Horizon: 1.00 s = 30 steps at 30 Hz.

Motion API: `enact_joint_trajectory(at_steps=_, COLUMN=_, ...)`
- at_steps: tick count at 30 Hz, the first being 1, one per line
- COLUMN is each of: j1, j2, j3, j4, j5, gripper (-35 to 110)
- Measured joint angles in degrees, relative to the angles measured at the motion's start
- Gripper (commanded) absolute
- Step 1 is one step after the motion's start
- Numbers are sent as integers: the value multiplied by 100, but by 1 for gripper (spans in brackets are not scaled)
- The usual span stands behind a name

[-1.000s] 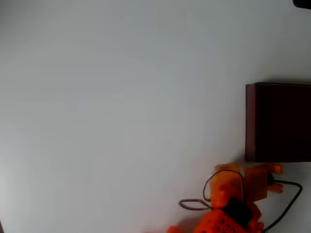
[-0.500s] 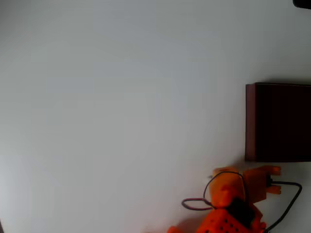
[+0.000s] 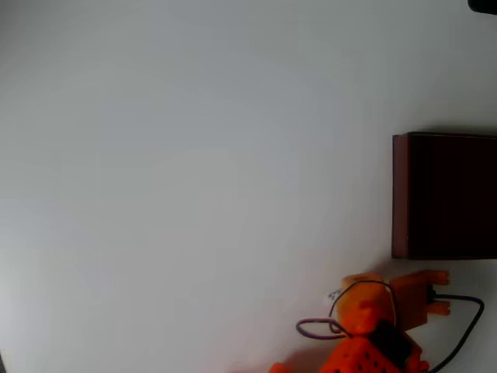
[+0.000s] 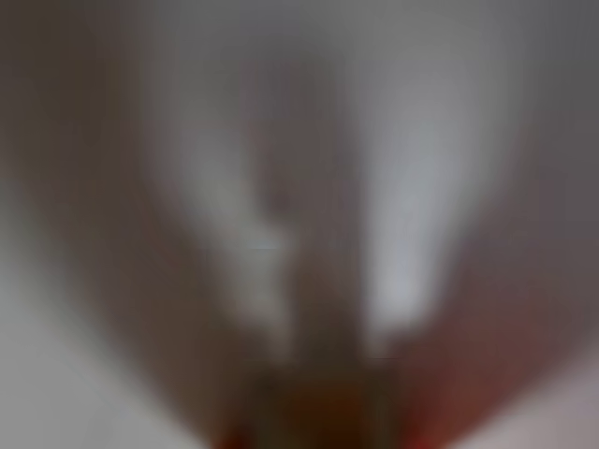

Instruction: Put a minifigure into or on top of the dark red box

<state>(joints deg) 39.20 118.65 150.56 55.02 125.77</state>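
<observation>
The dark red box (image 3: 401,194) stands at the right edge of the overhead view, with thin red walls and an almost black inside. Just below its lower left corner is my orange gripper (image 3: 359,289), seen from above, so its fingers are hidden under the arm. A tiny whitish speck with dark marks (image 3: 334,296) lies on the table at the gripper's left edge; it looks like the minifigure. Whether the gripper touches it is unclear. The wrist view is too blurred to make out anything but dark streaks and a reddish patch.
The white table (image 3: 194,179) stretches bare to the left of the box. A black cable (image 3: 466,326) and a thin wire loop (image 3: 311,329) hang off the arm near the bottom edge. A dark corner (image 3: 483,5) shows at the top right.
The arm has barely moved and is still just below the box's lower corner. The small whitish speck now shows at the gripper's left edge.
</observation>
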Motion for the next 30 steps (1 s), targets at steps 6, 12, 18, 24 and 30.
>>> enact_joint_trajectory(at_steps=6, j1=44, j2=0, j3=0, j4=70, j5=-360, gripper=0)
enact_joint_trajectory(at_steps=12, j1=527, j2=-79, j3=-756, j4=1169, j5=-1723, gripper=0)
enact_joint_trajectory(at_steps=18, j1=642, j2=-185, j3=-1863, j4=1872, j5=-3041, gripper=0)
enact_joint_trajectory(at_steps=24, j1=721, j2=-79, j3=-2681, j4=2057, j5=-3841, gripper=0)
enact_joint_trajectory(at_steps=30, j1=782, j2=-53, j3=-3032, j4=1450, j5=-4447, gripper=0)
